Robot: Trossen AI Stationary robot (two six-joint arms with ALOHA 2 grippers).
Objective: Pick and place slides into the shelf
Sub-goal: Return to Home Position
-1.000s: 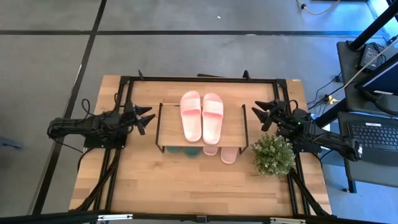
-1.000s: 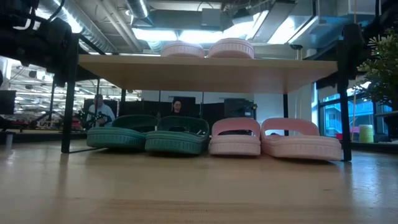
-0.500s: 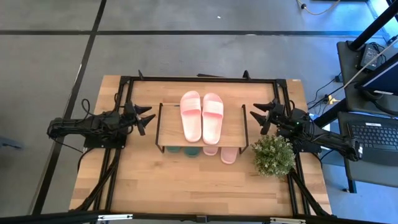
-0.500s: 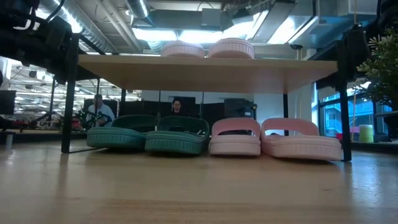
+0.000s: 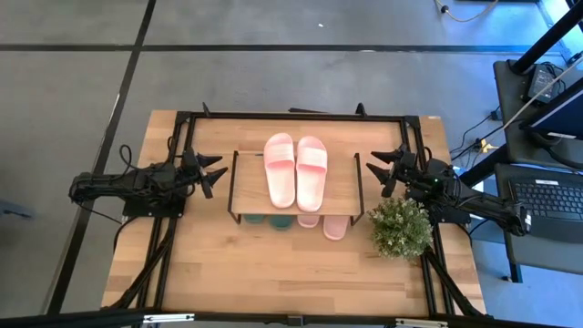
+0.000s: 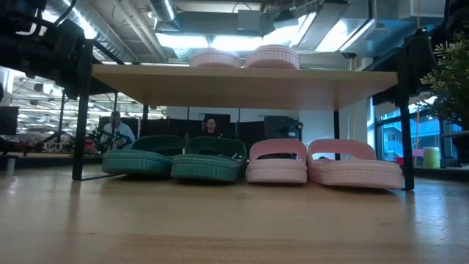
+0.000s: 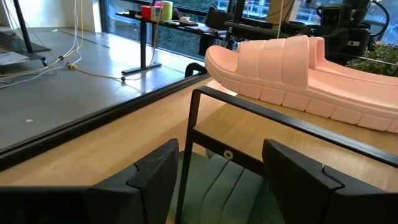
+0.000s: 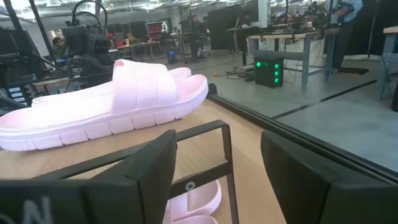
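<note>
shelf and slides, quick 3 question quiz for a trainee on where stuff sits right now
1. True or false: a pink pair of slides lies on top of the shelf.
2. In the low view, what lies under the shelf, left of the second pink pair? A) a green pair B) a box C) nothing
3. Which gripper is nearer the potted plant?
Key: 1 true; 2 A; 3 the right gripper.
</note>
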